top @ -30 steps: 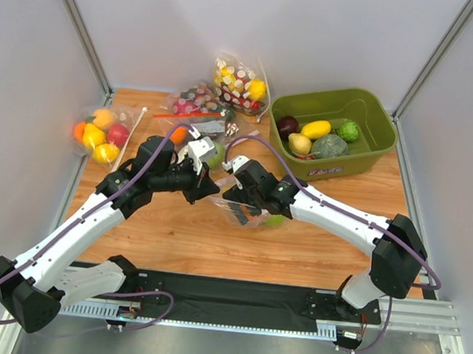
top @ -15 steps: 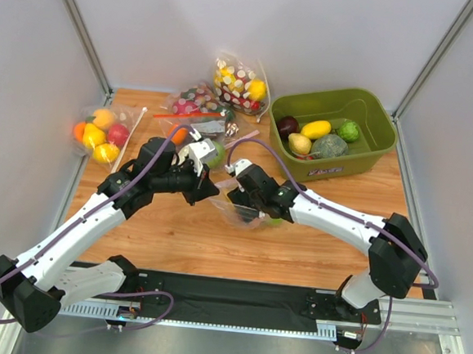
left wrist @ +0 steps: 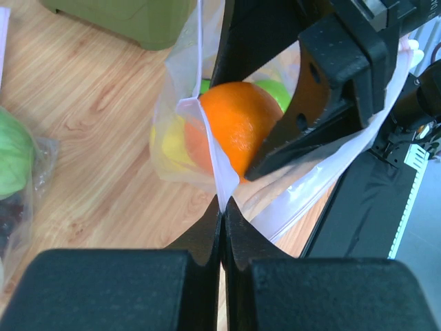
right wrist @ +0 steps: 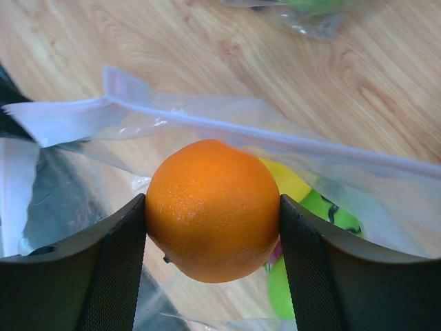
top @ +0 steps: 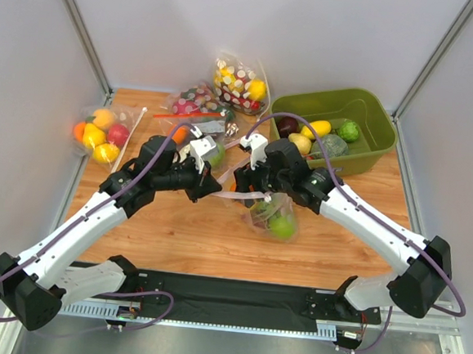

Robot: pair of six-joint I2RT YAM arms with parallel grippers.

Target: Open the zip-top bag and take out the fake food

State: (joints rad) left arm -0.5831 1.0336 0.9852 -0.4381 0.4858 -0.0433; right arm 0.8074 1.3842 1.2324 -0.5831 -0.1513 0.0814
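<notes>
The clear zip-top bag (top: 273,215) hangs open at the table's middle with green fruit (top: 281,225) and a yellow fruit (right wrist: 289,181) inside. My left gripper (top: 216,188) is shut on the bag's rim (left wrist: 215,181), its jaws pressed together on the plastic. My right gripper (top: 243,182) is shut on the orange fruit (right wrist: 212,209), held between both fingers (right wrist: 117,265) in the bag's mouth. The orange also shows in the left wrist view (left wrist: 238,124). The bag's pale zip strip (right wrist: 227,127) runs behind the orange.
A green bin (top: 370,142) with several fake foods stands at the back right. A polka-dotted bag (top: 237,83), a bag with a red zip strip (top: 189,108) and a bag of fruit (top: 99,132) lie at the back and left.
My right gripper has risen into the bag's mouth with the orange in it and moved back. The bag has lifted and stretched open. My left gripper keeps its hold on the rim.
</notes>
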